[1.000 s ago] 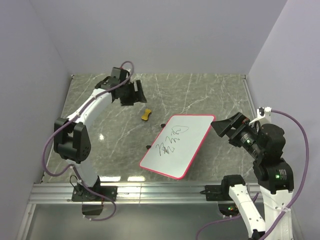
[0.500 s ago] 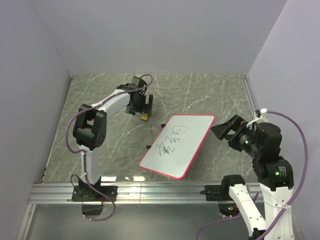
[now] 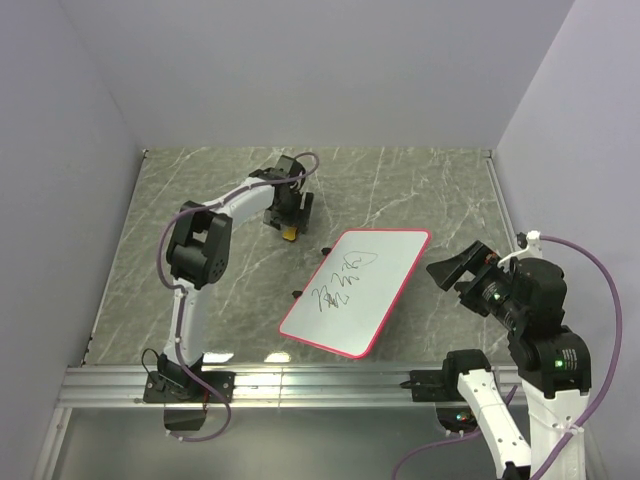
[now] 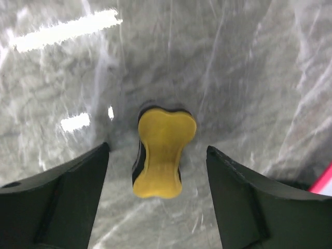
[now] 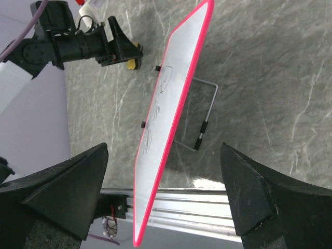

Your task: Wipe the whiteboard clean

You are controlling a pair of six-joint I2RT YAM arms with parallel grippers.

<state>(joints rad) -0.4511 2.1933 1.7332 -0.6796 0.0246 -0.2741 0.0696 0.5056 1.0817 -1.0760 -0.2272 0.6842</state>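
The whiteboard, white with a pink-red rim and dark scribbles near its middle, leans on a wire stand at the table's centre; it also shows at a slant in the right wrist view. A small yellow bone-shaped eraser lies on the marble, seen too in the top view. My left gripper is open, its jaws either side of the eraser's near end, not touching it. My right gripper is open and empty, just right of the board's upper right edge.
The wire stand with black rubber feet props the board from behind. Purple walls enclose the marble table on the left, back and right. An aluminium rail runs along the near edge.
My left arm lowered its open gripper over the eraser. My right gripper drew back slightly toward the near edge and down.
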